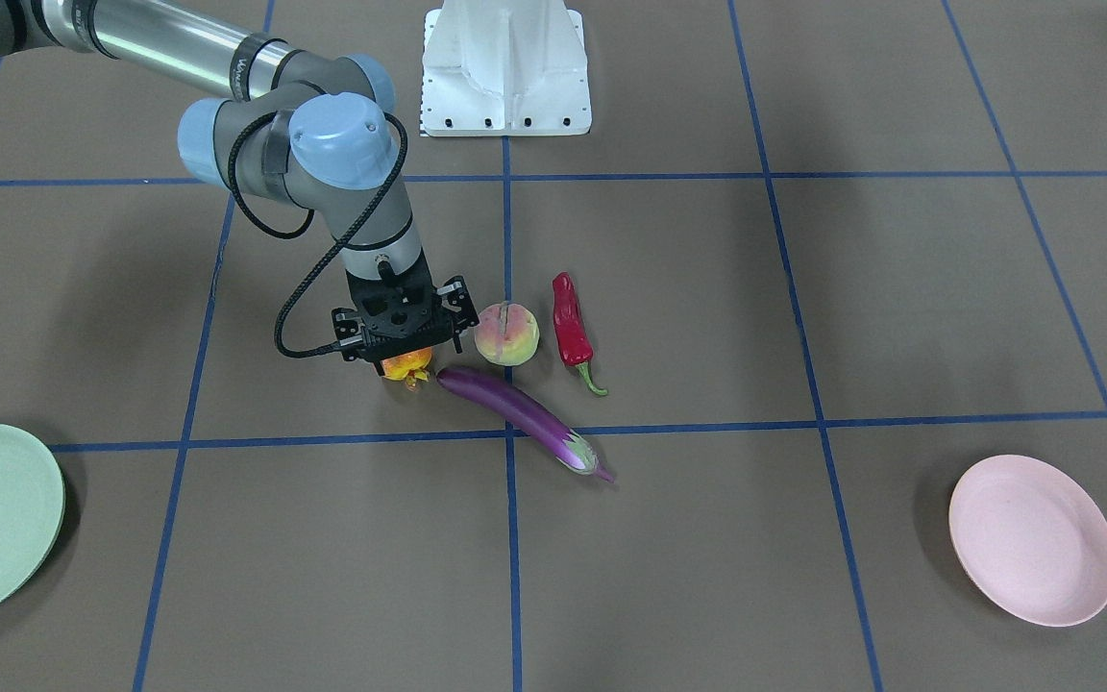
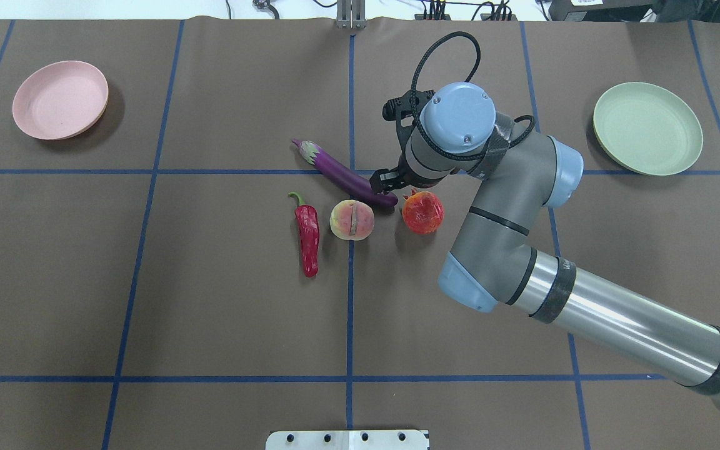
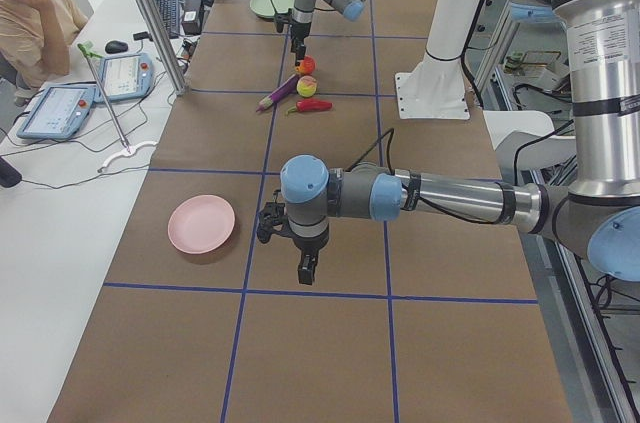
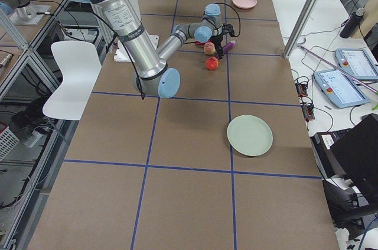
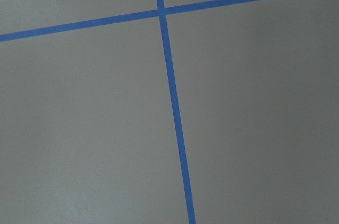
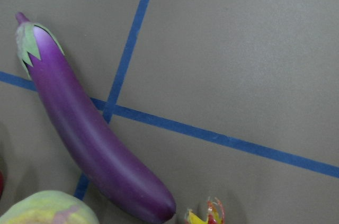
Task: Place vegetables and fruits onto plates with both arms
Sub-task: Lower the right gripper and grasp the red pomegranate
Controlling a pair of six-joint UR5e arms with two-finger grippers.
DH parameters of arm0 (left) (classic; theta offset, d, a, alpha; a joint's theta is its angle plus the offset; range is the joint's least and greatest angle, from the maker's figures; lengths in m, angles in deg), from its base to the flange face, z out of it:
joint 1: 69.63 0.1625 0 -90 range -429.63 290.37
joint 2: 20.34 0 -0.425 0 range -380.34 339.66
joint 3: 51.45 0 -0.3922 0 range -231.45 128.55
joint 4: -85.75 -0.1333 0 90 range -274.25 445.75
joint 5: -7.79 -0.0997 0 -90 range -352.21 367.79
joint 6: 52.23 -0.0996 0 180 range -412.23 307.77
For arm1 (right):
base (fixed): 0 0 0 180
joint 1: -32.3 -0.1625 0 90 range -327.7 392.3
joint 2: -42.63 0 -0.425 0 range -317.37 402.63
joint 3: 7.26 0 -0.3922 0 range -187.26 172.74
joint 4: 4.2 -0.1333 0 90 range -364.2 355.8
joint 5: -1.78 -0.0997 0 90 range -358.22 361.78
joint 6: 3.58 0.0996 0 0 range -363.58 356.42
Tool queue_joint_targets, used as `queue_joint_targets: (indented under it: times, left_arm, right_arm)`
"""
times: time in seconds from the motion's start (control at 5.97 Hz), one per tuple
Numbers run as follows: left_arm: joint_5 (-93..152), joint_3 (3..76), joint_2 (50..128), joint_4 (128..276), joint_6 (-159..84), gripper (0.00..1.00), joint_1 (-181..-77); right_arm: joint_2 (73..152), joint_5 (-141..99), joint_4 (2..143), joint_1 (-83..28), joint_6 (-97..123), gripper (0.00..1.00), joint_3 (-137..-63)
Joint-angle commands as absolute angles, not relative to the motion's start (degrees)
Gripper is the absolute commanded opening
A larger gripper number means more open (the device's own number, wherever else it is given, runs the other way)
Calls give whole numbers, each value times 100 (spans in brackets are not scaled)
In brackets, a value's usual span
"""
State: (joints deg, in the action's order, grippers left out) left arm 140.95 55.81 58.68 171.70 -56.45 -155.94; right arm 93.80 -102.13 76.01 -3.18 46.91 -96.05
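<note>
Brown table [image 1: 803, 288], blue tape grid. My right gripper [image 1: 403, 334] hangs over the ball [image 2: 423, 212], jaws look wide, nothing held. Ball sits on the table just beside the eggplant [image 2: 344, 176] blunt end, peach [image 2: 352, 219] near. I'd drop straight, close across its middle, nudge neither. Tips hidden under the gripper body; wrist cam catches only the ball's crown. Left gripper [image 3: 307, 268]: side view only, open, nothing held.

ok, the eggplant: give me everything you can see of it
The eggplant is long, slim and slightly curved, glossy purple and plastic-looking, with a pale green-white calyx and a short stem tip. It lies flat on the brown table cover, diagonally over crossing blue tape lines. Its calyx end points away from the robot. Its rounded end sits close beside the peach; whether they touch is unclear. Nothing grips it.
</note>
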Motion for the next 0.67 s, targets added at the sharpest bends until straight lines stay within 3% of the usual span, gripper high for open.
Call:
queue_joint_targets:
  times: [0.0,0.5]
  left_arm:
    - [14094,5578,5876,17179,-5645,100,-15594]
    - [14094,5578,5912,17188,-5645,100,-15594]
  right_arm:
    - [9571,-9906,7622,-225,4660,97,-9620]
    - [9633,-9842,7613,-67,4678,97,-9603]
